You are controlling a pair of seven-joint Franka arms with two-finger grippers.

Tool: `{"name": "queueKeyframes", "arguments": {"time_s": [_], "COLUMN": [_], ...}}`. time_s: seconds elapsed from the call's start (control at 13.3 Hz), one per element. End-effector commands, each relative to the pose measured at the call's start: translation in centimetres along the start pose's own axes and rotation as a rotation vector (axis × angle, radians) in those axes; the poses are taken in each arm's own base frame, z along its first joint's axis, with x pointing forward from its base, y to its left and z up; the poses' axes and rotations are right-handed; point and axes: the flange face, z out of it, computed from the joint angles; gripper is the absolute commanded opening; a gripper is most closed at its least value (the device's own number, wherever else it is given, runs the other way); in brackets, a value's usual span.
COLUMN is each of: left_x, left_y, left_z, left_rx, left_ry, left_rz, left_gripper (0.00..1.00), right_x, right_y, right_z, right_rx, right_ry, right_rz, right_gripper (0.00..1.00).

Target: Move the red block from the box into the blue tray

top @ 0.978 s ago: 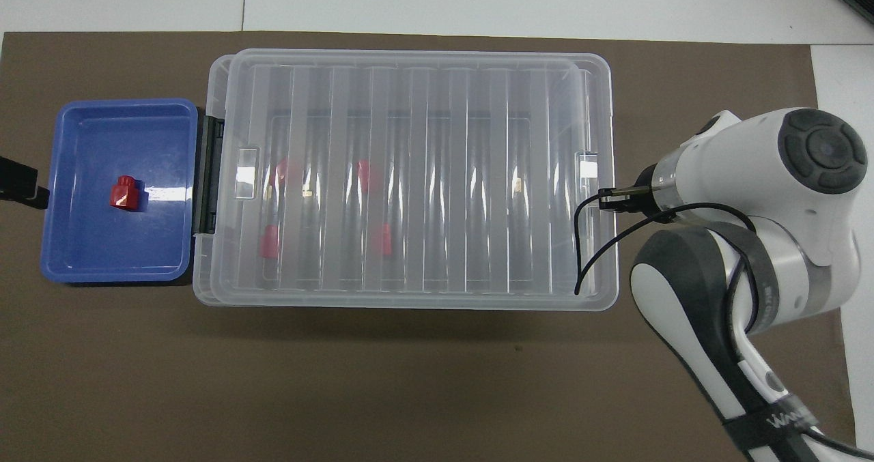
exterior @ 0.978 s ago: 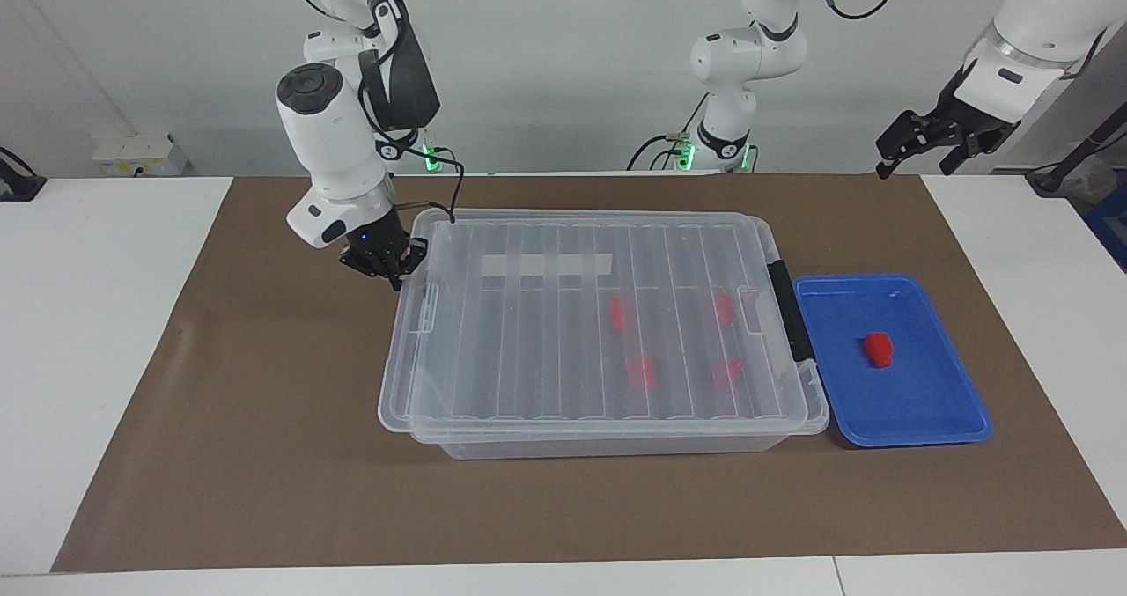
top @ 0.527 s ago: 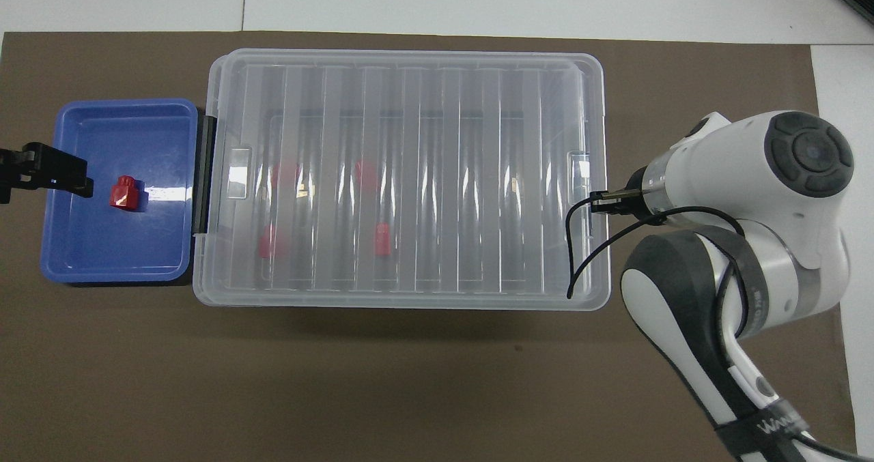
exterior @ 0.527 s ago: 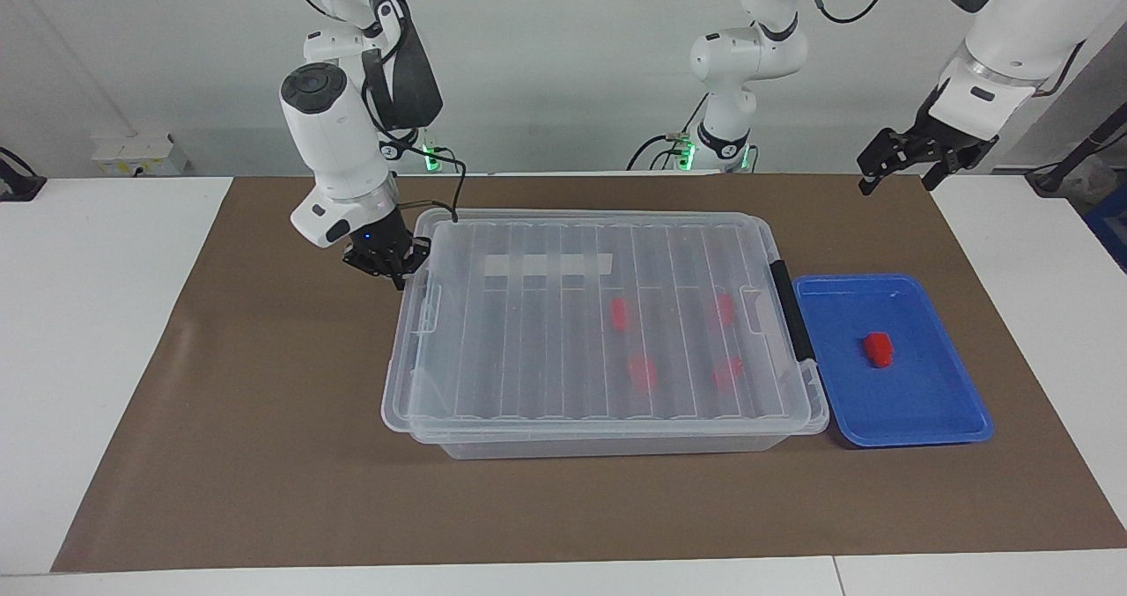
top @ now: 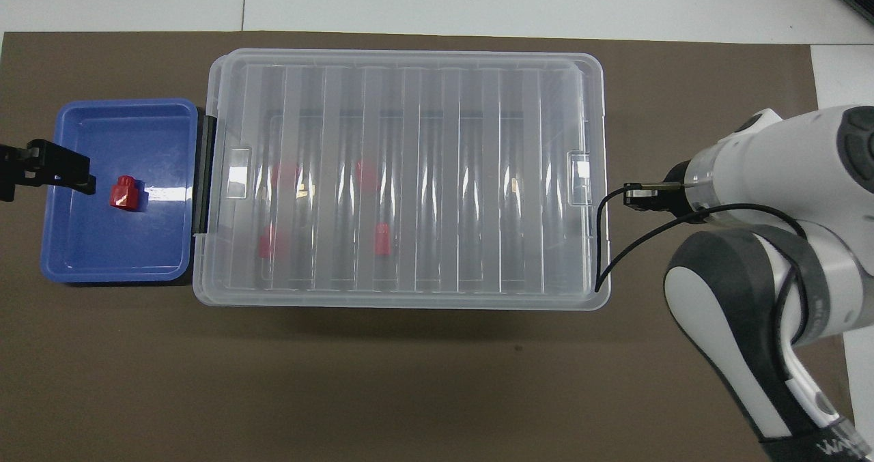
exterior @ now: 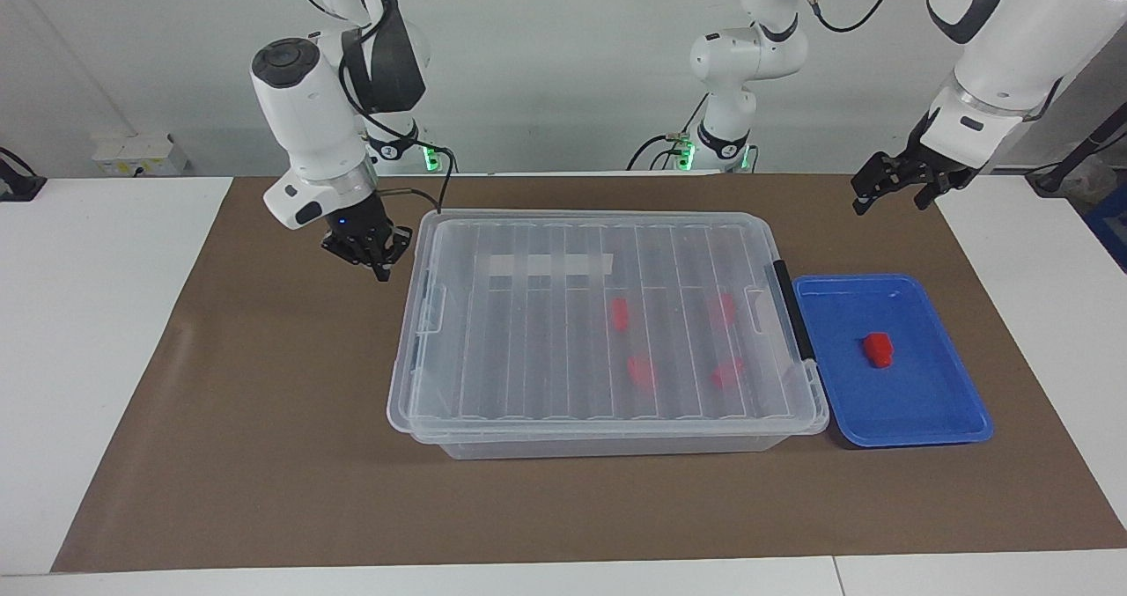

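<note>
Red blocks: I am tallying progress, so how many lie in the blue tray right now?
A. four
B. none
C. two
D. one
D: a single red block lies in the blue tray, while the other four red blocks show through the closed lid of the box.

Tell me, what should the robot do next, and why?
Probably lift the right gripper up and away to rest. It hangs just off the end of the box, apart from it. The lid lies flat on the box, and one red block already sits in the blue tray. The left gripper hangs open and empty over the tray's rim.
</note>
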Motion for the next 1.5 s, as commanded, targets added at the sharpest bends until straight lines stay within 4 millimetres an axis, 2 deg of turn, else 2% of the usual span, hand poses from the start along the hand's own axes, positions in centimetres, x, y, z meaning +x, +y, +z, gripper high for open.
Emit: {"name": "queueKeyframes", "arguments": {"time_s": [0.0,0.08,0.15,0.23,0.53,0.75,0.9,0.98,1.13,1.43], "left_x": [-0.4,-0.4,-0.5,-0.5,-0.5,-0.6,-0.6,-0.6,-0.6,-0.7], "left_y": [0.4,0.6,1.0,0.7,0.1,-0.1,-0.1,-0.1,-0.1,-0.1], "left_z": [-0.2,-0.1,-0.1,-0.2,-0.1,-0.2,-0.2,-0.2,-0.2,-0.3], "left_rx": [-0.007,-0.007,-0.006,-0.007,-0.007,-0.007,-0.007,-0.007,-0.007,-0.007], "left_ry": [0.015,0.015,0.014,0.014,0.008,0.006,0.006,0.006,0.006,0.009], "left_rz": [-0.009,-0.005,0.012,0.009,-0.008,-0.011,-0.011,-0.011,-0.011,-0.011], "left_gripper": [1.0,1.0,1.0,1.0,1.0,1.0,1.0,1.0,1.0,1.0], "right_x": [-0.7,-0.8,-0.7,-0.2,1.1,2.9,3.3,3.4,3.0,1.4], "right_y": [3.0,3.8,4.4,5.2,9.4,10.4,10.8,10.7,10.2,9.6], "right_z": [-2.0,-2.6,-3.1,-4.4,-8.4,-10.9,-12.8,-13.1,-12.6,-12.0], "right_rx": [0.0,-0.002,-0.005,-0.007,-0.064,-0.077,-0.079,-0.077,-0.084,-0.087], "right_ry": [-0.008,-0.007,-0.004,0.012,0.031,0.022,0.017,0.001,-0.046,-0.112], "right_rz": [0.087,0.101,0.111,0.122,0.176,0.196,0.204,0.203,0.197,0.184], "right_gripper": [0.38,0.64,0.96,1.0,1.0,1.0,1.0,1.0,1.0,1.0]}}
